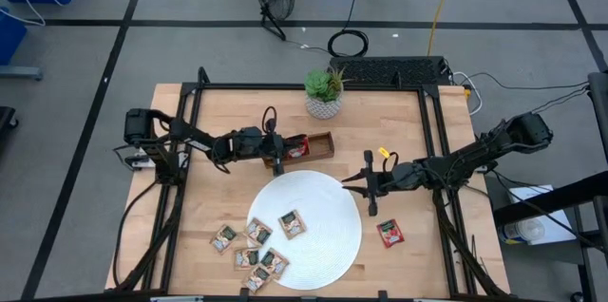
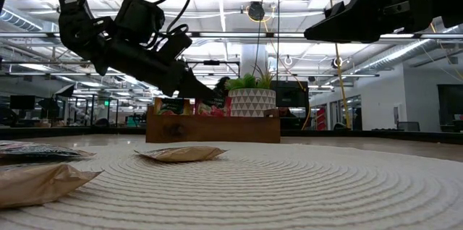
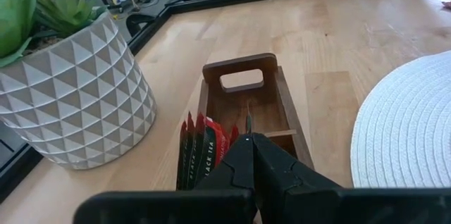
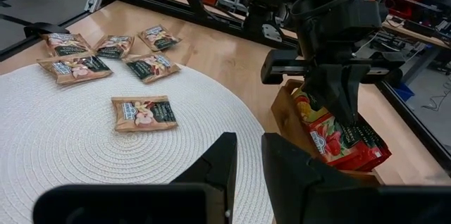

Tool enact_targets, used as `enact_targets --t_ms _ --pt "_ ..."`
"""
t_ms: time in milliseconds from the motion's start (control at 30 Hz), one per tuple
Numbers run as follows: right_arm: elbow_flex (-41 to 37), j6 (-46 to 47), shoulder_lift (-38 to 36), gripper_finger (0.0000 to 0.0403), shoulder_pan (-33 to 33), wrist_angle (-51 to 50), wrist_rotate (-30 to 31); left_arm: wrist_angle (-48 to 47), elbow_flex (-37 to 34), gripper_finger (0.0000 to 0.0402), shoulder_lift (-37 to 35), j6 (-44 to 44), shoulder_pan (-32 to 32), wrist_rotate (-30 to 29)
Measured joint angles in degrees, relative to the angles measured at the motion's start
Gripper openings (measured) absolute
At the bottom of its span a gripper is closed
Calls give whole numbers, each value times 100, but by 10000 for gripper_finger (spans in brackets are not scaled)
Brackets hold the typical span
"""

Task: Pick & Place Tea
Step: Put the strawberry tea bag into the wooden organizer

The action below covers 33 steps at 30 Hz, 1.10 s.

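Tan sachets [image 1: 247,256] lie flat in a loose bunch at the near edge of the table, some on the wood, some overlapping the rim of the white woven plate [image 1: 323,245]. One more tan sachet [image 1: 292,223] sits further in on the plate. A single red sachet [image 1: 389,233] lies on bare table just beside the plate's right rim.

Right gripper [image 4: 249,146] hangs over the plate's right edge, fingers a narrow gap apart with nothing between them.

Left gripper [image 3: 248,143] is further back, over the wooden tray [image 3: 239,65], fingers pressed together and tips pointing down into it. Can't tell if a thin sachet is pinched.

Red sachets [image 3: 204,146] stand upright on edge in the tray compartment nearest this gripper. The compartment beyond the divider shows bare wood. Plant pot [image 3: 77,97] stands behind the tray.

Step looks like filing tea into the tray, left arm at the drop point. Most tea is not yet sorted. Next move likely needs the left arm to lift clear without knocking over the standing sachets, then a pick. The lone red one near the right gripper is flat, so it needs a low pinch at an edge
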Motion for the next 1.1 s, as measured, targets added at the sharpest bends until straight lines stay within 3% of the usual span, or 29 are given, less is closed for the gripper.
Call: enact_targets --t_ms 1100 --pt "2 2 0 54 0 -2 -1 -35 0 16 0 -111 0 2"
